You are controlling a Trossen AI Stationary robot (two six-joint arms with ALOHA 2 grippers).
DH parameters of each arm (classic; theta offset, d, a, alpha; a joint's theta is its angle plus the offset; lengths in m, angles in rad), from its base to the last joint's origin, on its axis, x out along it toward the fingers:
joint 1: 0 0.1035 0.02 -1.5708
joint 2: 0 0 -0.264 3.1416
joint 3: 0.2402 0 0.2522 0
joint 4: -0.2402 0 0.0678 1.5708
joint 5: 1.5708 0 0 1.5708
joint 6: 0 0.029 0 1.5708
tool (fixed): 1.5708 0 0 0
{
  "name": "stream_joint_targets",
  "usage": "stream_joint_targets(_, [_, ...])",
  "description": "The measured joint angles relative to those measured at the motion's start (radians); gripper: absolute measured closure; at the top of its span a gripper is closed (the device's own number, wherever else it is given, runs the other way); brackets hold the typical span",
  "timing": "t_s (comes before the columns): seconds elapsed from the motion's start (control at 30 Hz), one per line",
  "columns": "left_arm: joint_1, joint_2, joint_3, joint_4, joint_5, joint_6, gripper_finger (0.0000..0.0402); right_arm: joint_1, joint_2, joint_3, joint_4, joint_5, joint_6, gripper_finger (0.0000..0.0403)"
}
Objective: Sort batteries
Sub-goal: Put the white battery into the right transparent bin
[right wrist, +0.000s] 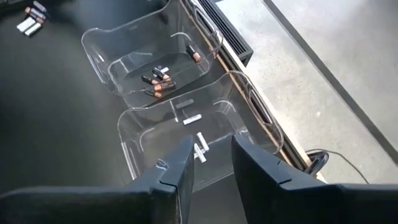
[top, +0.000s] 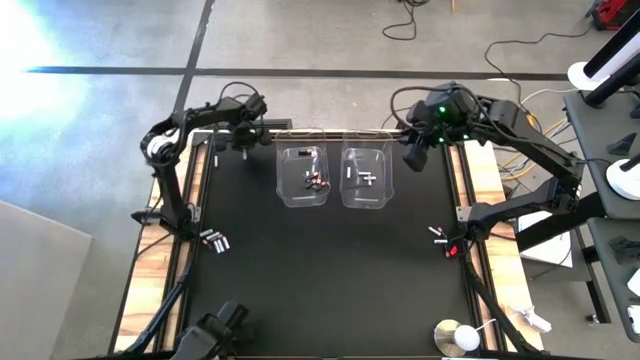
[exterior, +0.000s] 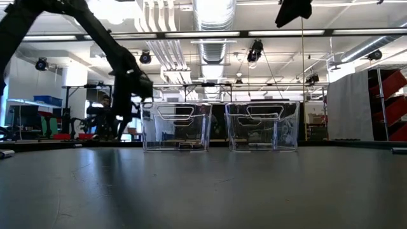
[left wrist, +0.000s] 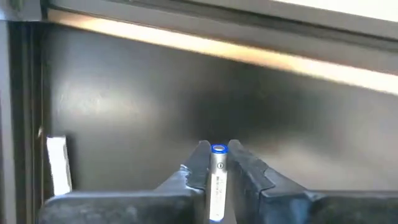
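Left gripper pinches a white battery beside the left tub — next, drop it in the white-battery tub — while the right gripper, jaws apart, hovers there.

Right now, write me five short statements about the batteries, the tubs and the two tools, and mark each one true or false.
1. The left tool is shut on a white battery. True.
2. Both clear tubs are empty. False: the left tub holds dark batteries and the right tub holds white batteries.
3. Loose batteries lie on the black mat near its left edge. True.
4. The right tool is carrying a dark battery. False: nothing shows between its fingers.
5. The two tubs are stacked one on the other. False: they stand side by side at the far side of the mat.
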Motion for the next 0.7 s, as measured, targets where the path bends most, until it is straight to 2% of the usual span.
stream_joint_targets(0.27, [-0.015, -0.171, -0.044, 0.061, -0.003, -0.013, 0.0392, 0.000, 0.001, -0.019, 0.010, 0.000, -0.004, 0.0317])
stream_joint_targets(0.5, [-0.097, -0.384, -0.064, 0.228, 0.042, -0.002, 0.0392, 0.000, 0.014, -0.090, 0.231, -0.011, 0.040, 0.0310])
stream_joint_targets(0.7, [-0.228, -0.534, -0.064, 0.459, 0.038, 0.007, 0.0392, 0.001, 0.069, -0.173, 0.461, -0.201, 0.101, 0.0282])
